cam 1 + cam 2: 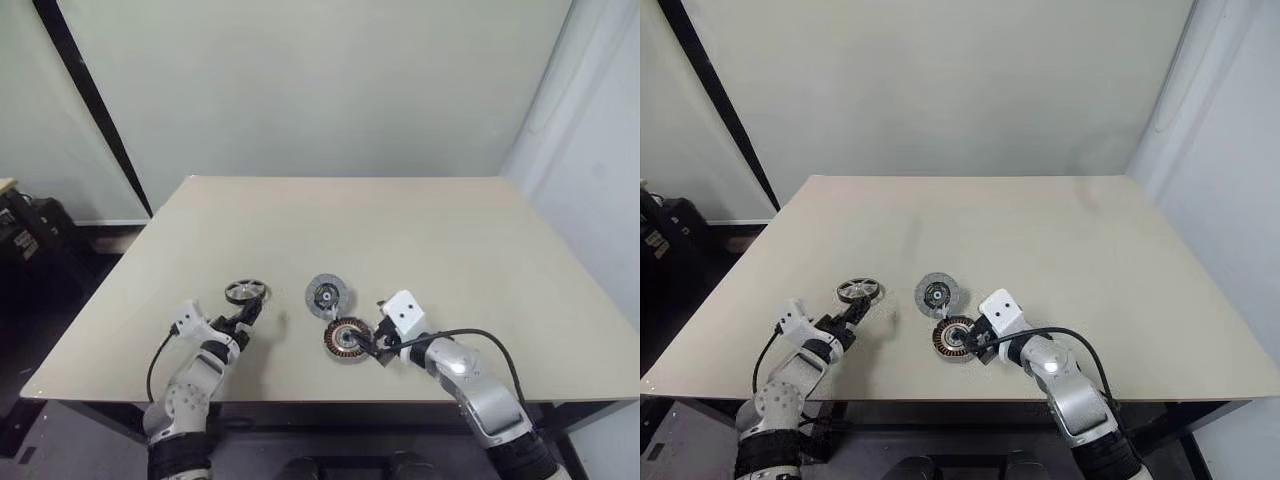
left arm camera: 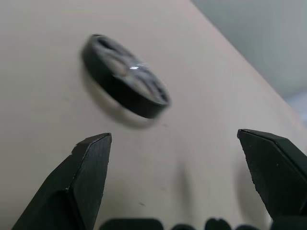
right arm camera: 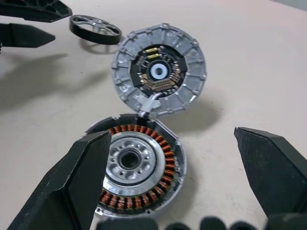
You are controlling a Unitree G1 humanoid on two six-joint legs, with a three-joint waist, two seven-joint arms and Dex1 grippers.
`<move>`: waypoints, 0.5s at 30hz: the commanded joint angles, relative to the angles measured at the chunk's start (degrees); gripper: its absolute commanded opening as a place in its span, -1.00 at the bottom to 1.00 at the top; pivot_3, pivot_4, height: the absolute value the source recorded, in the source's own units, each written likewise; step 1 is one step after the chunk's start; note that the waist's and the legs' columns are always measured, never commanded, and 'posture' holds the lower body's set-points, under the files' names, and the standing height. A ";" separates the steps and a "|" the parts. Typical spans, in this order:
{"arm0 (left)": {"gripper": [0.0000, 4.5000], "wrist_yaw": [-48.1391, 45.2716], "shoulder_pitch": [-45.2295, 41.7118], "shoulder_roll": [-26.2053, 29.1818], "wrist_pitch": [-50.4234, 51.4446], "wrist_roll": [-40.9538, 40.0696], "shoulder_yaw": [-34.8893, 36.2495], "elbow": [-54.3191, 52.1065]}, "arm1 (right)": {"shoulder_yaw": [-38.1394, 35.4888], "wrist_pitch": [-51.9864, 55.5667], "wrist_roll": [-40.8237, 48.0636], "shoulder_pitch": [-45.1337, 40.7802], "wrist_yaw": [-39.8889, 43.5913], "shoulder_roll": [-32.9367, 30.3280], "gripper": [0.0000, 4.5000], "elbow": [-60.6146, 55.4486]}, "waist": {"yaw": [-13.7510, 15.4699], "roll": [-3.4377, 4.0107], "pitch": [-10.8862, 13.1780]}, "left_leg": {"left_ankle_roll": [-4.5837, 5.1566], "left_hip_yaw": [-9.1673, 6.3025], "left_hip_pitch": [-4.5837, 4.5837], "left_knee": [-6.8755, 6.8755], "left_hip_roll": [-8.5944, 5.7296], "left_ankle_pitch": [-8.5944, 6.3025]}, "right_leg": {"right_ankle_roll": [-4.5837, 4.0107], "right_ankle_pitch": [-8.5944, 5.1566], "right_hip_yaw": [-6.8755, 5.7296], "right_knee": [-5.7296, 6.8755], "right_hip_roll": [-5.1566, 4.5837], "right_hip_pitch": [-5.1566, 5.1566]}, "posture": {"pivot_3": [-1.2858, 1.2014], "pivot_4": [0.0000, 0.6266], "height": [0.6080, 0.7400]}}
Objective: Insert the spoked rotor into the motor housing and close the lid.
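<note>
The right gripper (image 3: 170, 177) is spread wide and empty, with the housing (image 3: 136, 167) on the table (image 1: 450, 250) between its fingers and the lid (image 3: 159, 69) touching it beyond. The left gripper (image 2: 180, 177), equally wide and empty, points at the rotor (image 2: 125, 75) just ahead.

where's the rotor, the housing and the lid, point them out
rotor (image 2: 125, 75), left wrist view, on its spokes near the hub
housing (image 3: 165, 160), right wrist view, on the copper windings
lid (image 3: 192, 62), right wrist view, on its grey outer ring

Left pincer (image 2: 175, 179) gapes before spoked rotor (image 2: 125, 76).
</note>
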 commanded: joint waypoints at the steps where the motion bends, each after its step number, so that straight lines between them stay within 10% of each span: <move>1: 1.00 2.53 -5.01 -0.39 -3.68 -0.73 3.13 4.68 | -1.24 -1.40 -0.13 0.10 -0.80 -0.20 0.99 -3.67 | 0.02 -0.05 -0.02 | 0.00 0.00 0.00 0.01 0.00 0.00 | 0.00 0.00 0.00 0.00 0.00 0.01 | 0.03 -1.00 1.00; 11: 1.00 3.69 -15.11 -0.01 -10.88 0.23 5.63 19.93 | -1.61 -0.70 -0.44 2.15 -2.00 -0.45 0.99 -5.59 | 0.02 -0.23 -0.07 | 0.00 -0.05 0.00 0.01 -0.06 0.00 | 0.05 0.03 0.01 -0.11 -0.01 0.11 | 0.03 -1.00 1.00; 15: 0.59 3.82 -16.43 0.36 -11.82 0.97 5.52 22.27 | -1.86 -0.54 -0.48 2.53 -2.68 -0.52 1.00 -6.30 | 0.00 -0.24 -0.07 | 0.00 -0.07 0.02 0.01 -0.06 0.00 | 0.06 0.03 -0.01 -0.11 -0.01 0.12 | 0.03 -1.00 1.00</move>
